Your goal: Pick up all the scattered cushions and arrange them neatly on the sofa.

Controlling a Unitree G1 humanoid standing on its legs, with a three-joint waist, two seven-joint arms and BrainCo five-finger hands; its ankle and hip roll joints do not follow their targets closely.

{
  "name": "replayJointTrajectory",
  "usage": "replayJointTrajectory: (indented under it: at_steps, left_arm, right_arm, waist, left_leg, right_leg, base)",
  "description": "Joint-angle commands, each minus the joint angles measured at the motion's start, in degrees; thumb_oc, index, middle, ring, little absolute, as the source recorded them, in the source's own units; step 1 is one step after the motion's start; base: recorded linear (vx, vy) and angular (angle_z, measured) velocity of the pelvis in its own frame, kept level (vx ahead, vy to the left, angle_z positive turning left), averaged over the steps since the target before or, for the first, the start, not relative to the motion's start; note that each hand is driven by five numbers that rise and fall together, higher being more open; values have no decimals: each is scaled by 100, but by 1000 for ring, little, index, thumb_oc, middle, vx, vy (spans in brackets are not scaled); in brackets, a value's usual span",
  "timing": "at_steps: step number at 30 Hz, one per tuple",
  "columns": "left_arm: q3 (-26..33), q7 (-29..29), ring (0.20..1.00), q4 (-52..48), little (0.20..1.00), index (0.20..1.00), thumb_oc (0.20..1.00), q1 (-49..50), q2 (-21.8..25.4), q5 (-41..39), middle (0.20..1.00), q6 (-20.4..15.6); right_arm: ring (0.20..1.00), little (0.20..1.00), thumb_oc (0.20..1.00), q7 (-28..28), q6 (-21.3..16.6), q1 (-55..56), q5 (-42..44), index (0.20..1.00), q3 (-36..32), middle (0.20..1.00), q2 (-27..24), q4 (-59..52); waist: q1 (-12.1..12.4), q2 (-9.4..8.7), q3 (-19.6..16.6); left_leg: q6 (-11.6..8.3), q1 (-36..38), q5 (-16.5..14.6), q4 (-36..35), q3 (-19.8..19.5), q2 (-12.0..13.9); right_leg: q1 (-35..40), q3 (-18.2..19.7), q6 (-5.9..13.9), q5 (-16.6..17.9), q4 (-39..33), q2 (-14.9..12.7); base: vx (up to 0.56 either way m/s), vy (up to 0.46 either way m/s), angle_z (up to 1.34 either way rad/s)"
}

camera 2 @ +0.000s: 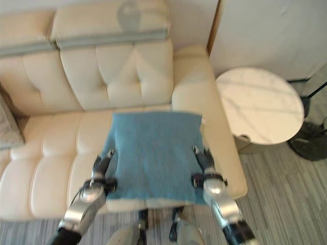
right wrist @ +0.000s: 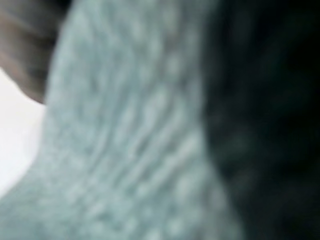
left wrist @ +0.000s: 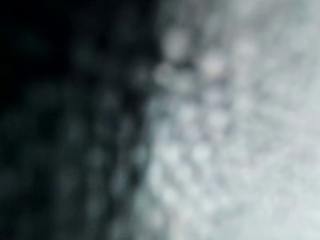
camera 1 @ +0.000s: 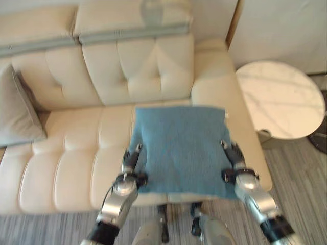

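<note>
A blue knitted cushion [camera 1: 181, 148] is held flat just over the right end of the cream sofa seat [camera 1: 76, 153]. My left hand [camera 1: 132, 162] presses against its left side and my right hand [camera 1: 232, 155] against its right side, fingers fairly straight along the edges. The cushion is carried between both hands. Its blue weave [right wrist: 130, 140] shows very close in the right wrist view. A grey cushion [camera 1: 15, 109] leans upright against the sofa back at the far left.
A round white marble side table [camera 1: 278, 99] stands right of the sofa's armrest [camera 1: 219, 81]. A grey strip of cloth [camera 1: 127, 33] runs along the top of the back cushions. Striped grey floor [camera 1: 301, 173] lies in front and to the right.
</note>
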Motion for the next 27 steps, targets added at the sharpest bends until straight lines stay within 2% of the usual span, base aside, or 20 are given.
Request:
replayJointTrajectory:
  at_steps: [1, 3, 5, 6, 8, 9, 10, 11, 15, 16, 17, 18, 19, 23, 27]
  left_arm:
    - [-487, 703, 200, -217, 200, 200, 200, -1761, 126, 789, 200, -931]
    - [-718, 1135, 200, 427, 200, 200, 200, -3091, 392, 1036, 200, -921]
    - [-1056, 1444, 200, 1076, 200, 200, 200, -4660, 868, 1299, 200, -882]
    - [-1068, 1445, 200, 1115, 200, 200, 200, -4727, 874, 1288, 200, -896]
    - [-1366, 1645, 200, 1458, 200, 200, 200, -5709, 1151, 1423, 200, -860]
    - [-1542, 1661, 200, 1909, 200, 200, 200, -6239, 1286, 1384, 200, -820]
    - [-1552, 1660, 200, 1946, 200, 200, 200, -6293, 1291, 1372, 200, -837]
    - [-1822, 1840, 200, 2464, 200, 200, 200, -6850, 1396, 1417, 200, -760]
    - [-2210, 2082, 200, 3127, 200, 200, 200, -7562, 1555, 1804, 200, -585]
    - [-2323, 2117, 514, 3345, 514, 514, 514, -7754, 1593, 1877, 514, -549]
    - [-2326, 2117, 624, 3352, 624, 624, 624, -7763, 1592, 1875, 624, -553]
    - [-2711, 2097, 1000, 3891, 1000, 1000, 1000, -8218, 1672, 2010, 1000, -396]
    - [-2864, 2049, 1000, 4177, 1000, 1000, 1000, -8420, 1734, 2046, 1000, -369]
    - [-2865, 2066, 1000, 4361, 1000, 1000, 1000, -8375, 1783, 2174, 1000, -237]
    - [-2683, 2007, 1000, 4778, 1000, 1000, 1000, -8051, 1643, 2186, 1000, -123]
  right_arm:
    - [200, 200, 200, -563, -961, -1725, -226, 200, 394, 200, 487, -429]
    - [200, 200, 200, -949, -1038, -3037, -322, 200, 421, 200, 289, 258]
    - [200, 200, 200, -1390, -1102, -4449, -412, 200, 496, 200, -21, 856]
    - [200, 200, 200, -1387, -1113, -4508, -404, 200, 490, 200, -30, 888]
    - [200, 200, 200, -1747, -1224, -5332, -511, 200, 651, 200, -135, 1158]
    - [200, 200, 200, -1826, -1233, -5805, -474, 200, 963, 200, -208, 1526]
    - [200, 200, 200, -1824, -1249, -5857, -464, 200, 968, 200, -211, 1561]
    - [200, 200, 200, -1977, -1315, -6403, -490, 200, 1369, 200, -284, 2027]
    - [200, 200, 200, -2336, -1376, -7081, -1025, 200, 1771, 200, -573, 2564]
    - [200, 200, 200, -2391, -1354, -7262, -1123, 200, 1916, 200, -684, 2732]
    - [200, 200, 200, -2390, -1357, -7270, -1121, 200, 1918, 200, -685, 2738]
    - [1000, 1000, 1000, -2519, -1250, -7668, -1421, 1000, 2310, 1000, -810, 3041]
    - [1000, 1000, 1000, -2462, -1229, -7899, -1439, 1000, 2465, 1000, -899, 3269]
    - [1000, 1000, 1000, -2342, -1098, -7911, -1601, 1000, 2665, 1000, -944, 3446]
    - [1000, 1000, 1000, -2199, -927, -7583, -1715, 1000, 2684, 1000, -656, 3915]
  waist:
    - [94, -171, 249]
    - [96, -191, 326]
    - [77, -189, 432]
    - [75, -191, 420]
    - [56, -160, 534]
    - [42, -176, 550]
    - [36, -176, 536]
    - [64, -182, 552]
    - [111, -162, 558]
    - [123, -154, 560]
    - [122, -153, 544]
    - [161, -161, 570]
    - [199, -175, 543]
    - [225, -206, 487]
    - [267, -230, 452]
  left_leg:
    - [-92, -305, -595, 407, 33, -74]
    - [-111, -836, -567, 634, -6, -77]
    - [-145, -1492, -600, 978, -47, -59]
    - [-137, -1581, -586, 1010, -51, -63]
    - [-147, -2118, -605, 1282, -66, -65]
    - [-165, -2459, -637, 1435, -98, -62]
    - [-156, -2535, -618, 1456, -99, -66]
    - [-144, -2922, -651, 1625, -114, -50]
    - [-131, -3570, -629, 1783, -103, -48]
    - [-125, -3743, -619, 1816, -120, -52]
    - [-124, -3773, -616, 1823, -121, -54]
    - [-131, -4031, -625, 1866, -129, -68]
    - [-113, -4280, -612, 1916, -148, -109]
    - [-101, -4564, -581, 1995, -161, -163]
    - [-84, -4589, -567, 2008, -126, -195]
  right_leg:
    - [-130, 517, 176, -1179, 633, -65]
    - [-643, 563, 192, -1168, 842, -113]
    - [-1254, 613, 240, -1180, 1132, -165]
    - [-1337, 609, 235, -1171, 1159, -174]
    - [-1865, 627, 273, -1180, 1443, -230]
    - [-2193, 662, 299, -1192, 1584, -245]
    - [-2265, 659, 292, -1178, 1603, -252]
    - [-2660, 689, 323, -1184, 1777, -294]
    - [-3314, 699, 380, -1159, 1994, -379]
    - [-3497, 707, 395, -1156, 2057, -400]
    - [-3527, 706, 394, -1156, 2066, -403]
    - [-3808, 709, 452, -1140, 2152, -416]
    - [-4053, 729, 484, -1123, 2195, -414]
    - [-4352, 734, 507, -1109, 2313, -430]
    - [-4421, 747, 485, -1100, 2341, -428]
  base:
    - [-82, 59, 1]
    - [-62, 54, 12]
    - [-31, 60, 15]
    - [-16, 42, 12]
    - [-11, 42, 13]
    - [-6, 47, 16]
    - [28, 42, 15]
    - [12, 19, 10]
    - [27, 13, 7]
    - [26, 8, 8]
    - [55, -8, 10]
    - [75, 11, 11]
    - [74, 13, 11]
    - [46, -16, 3]
    - [17, 3, 5]
